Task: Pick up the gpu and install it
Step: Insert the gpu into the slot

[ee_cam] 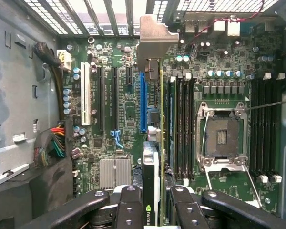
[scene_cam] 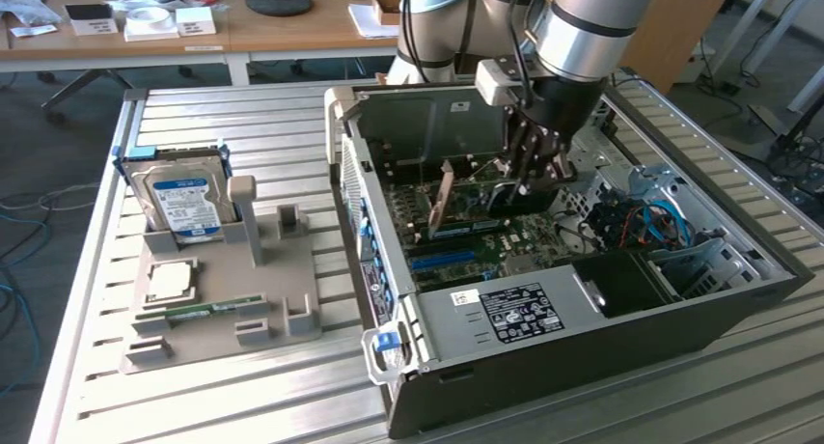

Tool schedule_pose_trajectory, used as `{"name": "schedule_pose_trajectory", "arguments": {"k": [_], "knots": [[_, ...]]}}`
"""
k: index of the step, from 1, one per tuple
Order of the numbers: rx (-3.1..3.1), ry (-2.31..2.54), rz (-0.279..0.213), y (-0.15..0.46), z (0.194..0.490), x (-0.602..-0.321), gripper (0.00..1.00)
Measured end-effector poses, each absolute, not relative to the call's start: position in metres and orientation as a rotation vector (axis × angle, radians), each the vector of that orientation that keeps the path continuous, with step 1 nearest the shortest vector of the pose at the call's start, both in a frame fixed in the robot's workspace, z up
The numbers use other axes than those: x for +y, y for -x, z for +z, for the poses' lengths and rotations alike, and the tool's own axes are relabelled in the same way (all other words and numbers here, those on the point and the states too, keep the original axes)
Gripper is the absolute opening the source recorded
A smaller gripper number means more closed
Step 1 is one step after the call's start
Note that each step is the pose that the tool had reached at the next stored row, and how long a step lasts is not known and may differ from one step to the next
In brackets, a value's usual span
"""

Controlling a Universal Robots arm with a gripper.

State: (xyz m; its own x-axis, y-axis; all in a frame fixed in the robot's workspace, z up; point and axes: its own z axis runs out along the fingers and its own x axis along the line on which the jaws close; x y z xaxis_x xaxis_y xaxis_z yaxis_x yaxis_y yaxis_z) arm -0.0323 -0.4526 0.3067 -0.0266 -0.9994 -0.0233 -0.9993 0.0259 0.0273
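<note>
Gripper (ee_cam: 155,206), narrowly closed on the gpu (ee_cam: 151,164), holds it edge-on inside the computer case (scene_cam: 580,352), just above the motherboard (ee_cam: 114,119) near the blue slot (ee_cam: 143,102): picked up, apparently not yet seated.

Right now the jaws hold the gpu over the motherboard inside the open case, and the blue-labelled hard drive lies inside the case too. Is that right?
Not quite. The exterior view shows the hard drive standing in the grey holder outside the case, on that view's left. The rest holds: the gpu is held over the motherboard.
</note>
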Motion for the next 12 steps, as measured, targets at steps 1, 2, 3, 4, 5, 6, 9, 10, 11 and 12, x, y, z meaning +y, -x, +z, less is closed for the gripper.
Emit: {"name": "schedule_pose_trajectory", "arguments": {"k": [1, 2, 3, 4, 5, 6, 9, 10, 11, 12], "knots": [[-2.248, -2.19, -0.056, 0.0325, 0.3059, -0.4526, 0.27], [-2.248, -2.19, -0.056, 0.0327, 0.3052, -0.4526, 0.27], [-2.248, -2.19, -0.056, 0.0327, 0.3051, -0.4526, 0.27], [-2.248, -2.19, -0.056, 0.0327, 0.3051, -0.4526, 0.27], [-2.248, -2.19, -0.056, 0.0327, 0.3051, -0.4526, 0.27], [-2.248, -2.19, -0.056, 0.0327, 0.3051, -0.4526, 0.27], [-2.249, -2.19, -0.056, 0.0337, 0.3049, -0.4526, 0.27], [-2.249, -2.19, -0.057, 0.0346, 0.3049, -0.4526, 0.27], [-2.249, -2.19, -0.056, 0.0357, 0.3049, -0.4526, 0.27], [-2.249, -2.19, -0.056, 0.0371, 0.3049, -0.4526, 0.27]]}}
